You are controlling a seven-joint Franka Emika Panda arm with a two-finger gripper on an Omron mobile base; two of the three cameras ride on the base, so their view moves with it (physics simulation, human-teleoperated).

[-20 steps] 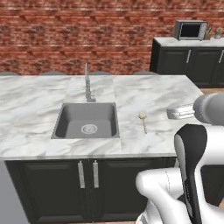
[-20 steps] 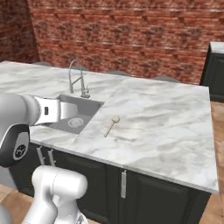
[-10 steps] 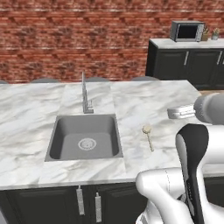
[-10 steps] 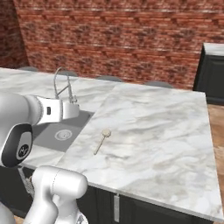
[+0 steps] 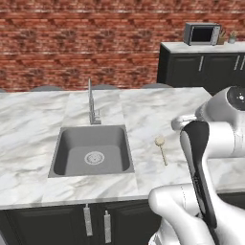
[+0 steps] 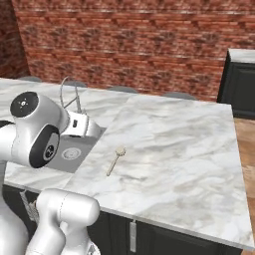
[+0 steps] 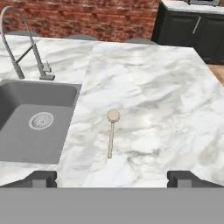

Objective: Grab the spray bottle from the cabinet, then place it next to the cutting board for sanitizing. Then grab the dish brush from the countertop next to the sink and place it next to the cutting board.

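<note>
Countertop (image 7: 148,87): white marble, grey veining. Sink (image 5: 91,150): flat mid-grey basin, paler round drain. Tap (image 5: 92,103): silver. Dish brush (image 7: 111,131): pale beige handle, cream round head. Back wall (image 6: 129,45): red-brown brick, lighter mortar lines. Lower cupboards (image 5: 57,225): black, short silver bar handles. Far side unit (image 5: 201,69): black, white top. Microwave (image 5: 202,33): silver casing, dark door. Floor (image 6: 245,149): light-brown wood.

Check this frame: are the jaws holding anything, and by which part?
Nothing is held. The gripper is open with bare space between its jaws; the dish brush lies untouched on the countertop.
</note>
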